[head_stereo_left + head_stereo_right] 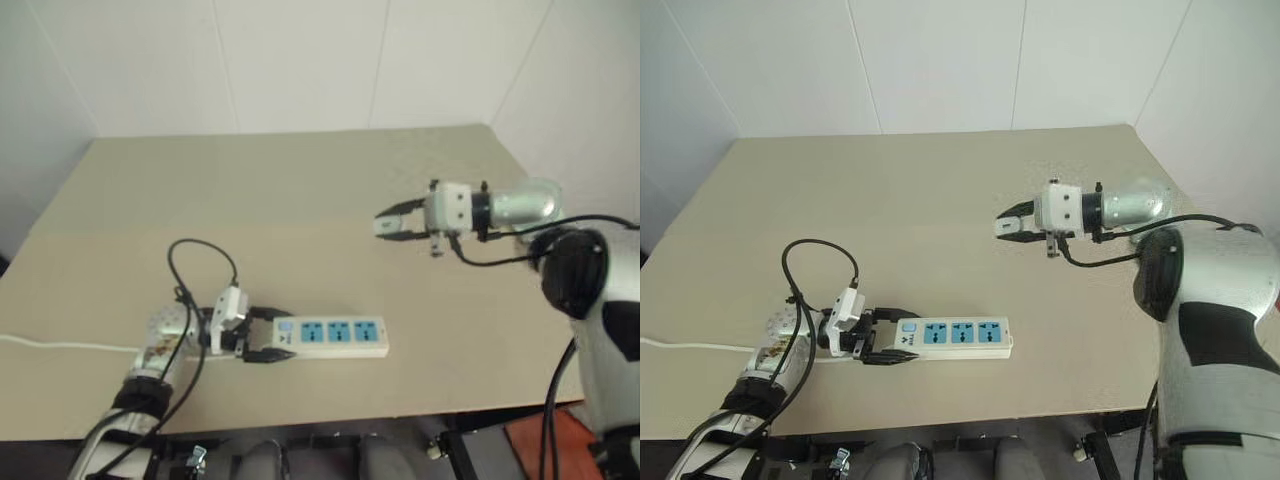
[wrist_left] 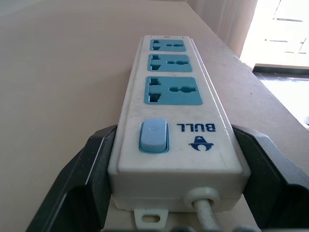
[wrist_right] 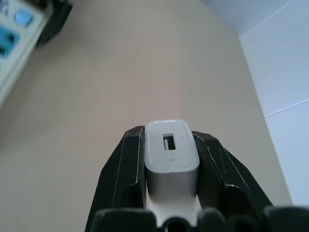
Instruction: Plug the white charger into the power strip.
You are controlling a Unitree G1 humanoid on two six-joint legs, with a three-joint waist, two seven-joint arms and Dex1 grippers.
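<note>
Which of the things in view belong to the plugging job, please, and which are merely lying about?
Part of the job:
- white charger, clamped in the right hand
- power strip, its switch end between the left hand fingers

Lying about:
- nothing loose on the table

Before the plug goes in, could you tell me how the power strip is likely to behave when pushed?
The power strip looks rigid and light, so it would probably slide on the smooth table. The left end effector flanking its switch end should brace it.
</note>
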